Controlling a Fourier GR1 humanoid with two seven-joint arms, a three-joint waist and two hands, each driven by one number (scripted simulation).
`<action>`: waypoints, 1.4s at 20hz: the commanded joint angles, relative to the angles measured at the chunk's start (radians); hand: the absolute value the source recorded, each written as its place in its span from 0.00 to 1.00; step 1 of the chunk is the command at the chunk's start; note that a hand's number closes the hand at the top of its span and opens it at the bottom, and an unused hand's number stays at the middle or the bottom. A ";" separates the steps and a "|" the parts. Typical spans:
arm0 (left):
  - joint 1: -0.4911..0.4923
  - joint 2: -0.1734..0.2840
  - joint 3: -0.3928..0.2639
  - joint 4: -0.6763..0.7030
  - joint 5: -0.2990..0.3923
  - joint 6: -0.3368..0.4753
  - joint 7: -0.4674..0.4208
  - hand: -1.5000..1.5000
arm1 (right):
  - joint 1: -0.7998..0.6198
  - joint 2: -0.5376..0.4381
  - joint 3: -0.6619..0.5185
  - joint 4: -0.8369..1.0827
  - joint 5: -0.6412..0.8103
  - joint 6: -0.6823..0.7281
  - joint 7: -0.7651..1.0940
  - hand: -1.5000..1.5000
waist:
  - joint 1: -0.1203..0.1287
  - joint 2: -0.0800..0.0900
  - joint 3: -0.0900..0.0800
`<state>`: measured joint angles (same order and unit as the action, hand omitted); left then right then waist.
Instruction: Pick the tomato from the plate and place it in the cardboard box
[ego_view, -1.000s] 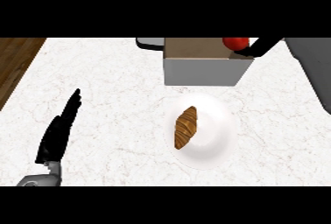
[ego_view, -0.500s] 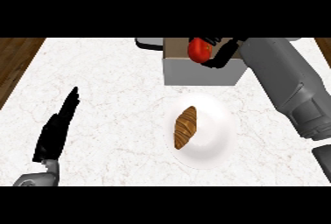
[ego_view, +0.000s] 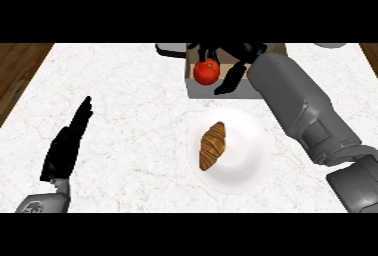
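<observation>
The tomato (ego_view: 206, 73) is at the right hand's fingers over the cardboard box (ego_view: 221, 91) behind the plate (ego_view: 247, 160) bearing a croissant (ego_view: 212, 145)

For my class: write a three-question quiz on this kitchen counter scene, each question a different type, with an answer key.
1. True or false: the tomato lies on the plate.
2. What food is on the plate? A croissant, B banana, C bread roll.
3. Fill in: the right hand is above the cardboard ____, while the left hand rests open at the counter's left.

Key: 1 false; 2 A, the croissant; 3 box.
</observation>
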<state>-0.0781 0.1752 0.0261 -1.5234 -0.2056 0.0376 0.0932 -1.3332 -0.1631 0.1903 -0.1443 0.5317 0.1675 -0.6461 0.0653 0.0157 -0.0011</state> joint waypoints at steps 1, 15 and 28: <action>-0.037 -0.012 0.001 0.059 -0.011 0.012 -0.021 0.50 | 0.008 0.035 -0.030 0.042 -0.018 -0.018 0.001 0.00 | 0.006 0.018 0.001; -0.004 0.007 0.001 -0.007 0.006 -0.021 -0.011 0.50 | -0.026 -0.116 -0.415 0.084 -0.392 0.144 0.078 0.00 | 0.029 0.026 0.003; -0.017 -0.014 -0.040 -0.035 -0.024 -0.011 0.000 0.50 | 0.044 -0.451 -0.501 0.092 -0.470 0.271 0.128 0.00 | 0.062 0.058 0.009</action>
<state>-0.0876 0.1622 -0.0035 -1.5515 -0.2160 0.0226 0.0882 -1.3087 -0.5385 -0.2975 -0.0472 0.0738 0.3887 -0.5201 0.1184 0.0658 0.0051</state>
